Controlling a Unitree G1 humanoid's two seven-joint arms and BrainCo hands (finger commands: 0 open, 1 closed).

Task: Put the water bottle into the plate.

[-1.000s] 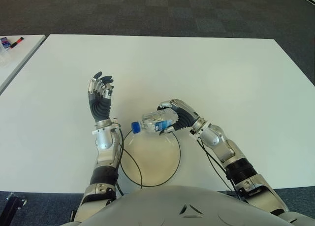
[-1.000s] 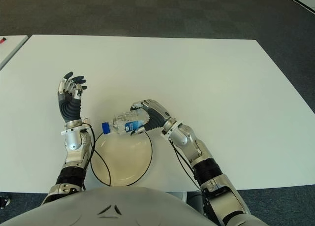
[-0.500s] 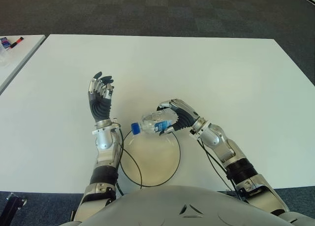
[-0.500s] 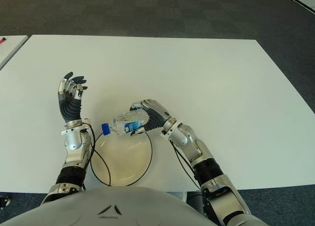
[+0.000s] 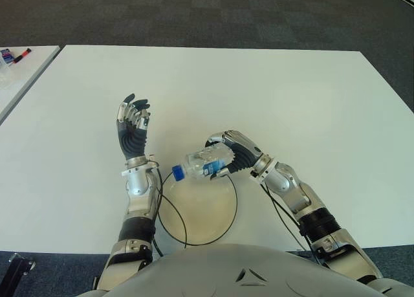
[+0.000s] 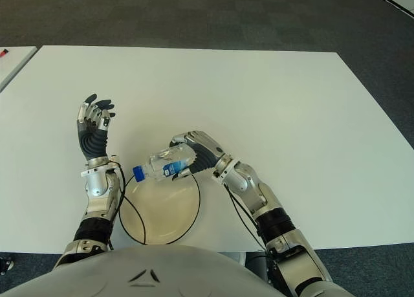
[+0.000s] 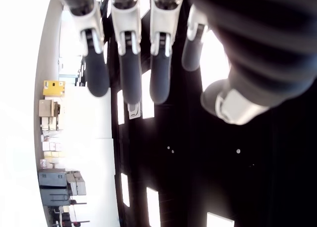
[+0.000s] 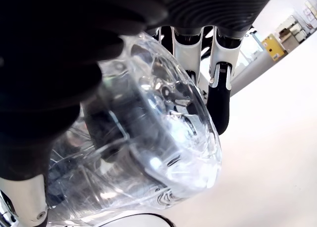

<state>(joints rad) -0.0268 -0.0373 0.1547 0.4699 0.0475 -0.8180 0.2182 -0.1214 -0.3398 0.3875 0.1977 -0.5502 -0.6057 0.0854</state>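
Note:
A clear water bottle [image 5: 199, 164] with a blue cap and blue label lies on its side in my right hand [image 5: 228, 153], whose fingers are curled around its body. The cap end tilts down and to the left, over the far rim of the cream plate [image 5: 197, 209] with a dark edge, near the table's front. The right wrist view shows the bottle [image 8: 148, 153] held tight against the palm. My left hand [image 5: 132, 125] is raised upright to the left of the plate, fingers spread and holding nothing.
The white table [image 5: 291, 96] stretches far behind and to both sides. A second white table [image 5: 19, 70] with small items at its corner stands at the far left. Dark carpet lies beyond.
The bottle has tipped so its cap end sits lower and slightly further left over the plate's rim. My left hand has not moved.

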